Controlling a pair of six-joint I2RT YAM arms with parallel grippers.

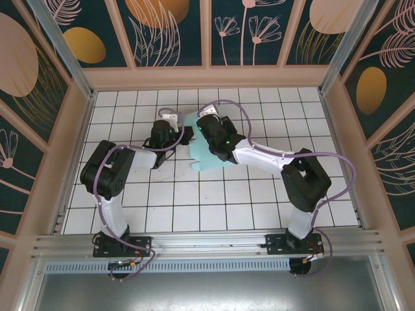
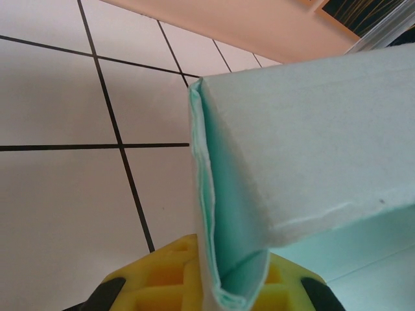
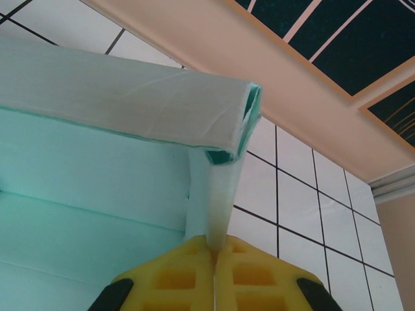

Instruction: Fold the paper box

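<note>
The paper box (image 1: 206, 163) is pale mint-green card, partly folded, lying on the white tiled table between the two grippers, toward the back. My left gripper (image 1: 170, 121) is at its left side. In the left wrist view the yellow fingers (image 2: 162, 272) are shut on a doubled-over wall of the paper box (image 2: 311, 129), which rises upright from my left gripper (image 2: 224, 285). My right gripper (image 1: 206, 120) is at the box's far right corner. There my right gripper (image 3: 214, 245) is shut on a narrow upright flap below a rolled-over wall of the paper box (image 3: 97, 168).
The peach back wall (image 1: 207, 76) stands about two tiles behind the box. Peach side frames (image 1: 71, 149) border the tiled table (image 1: 194, 207). An aluminium rail (image 1: 207, 243) runs along the near edge by the arm bases.
</note>
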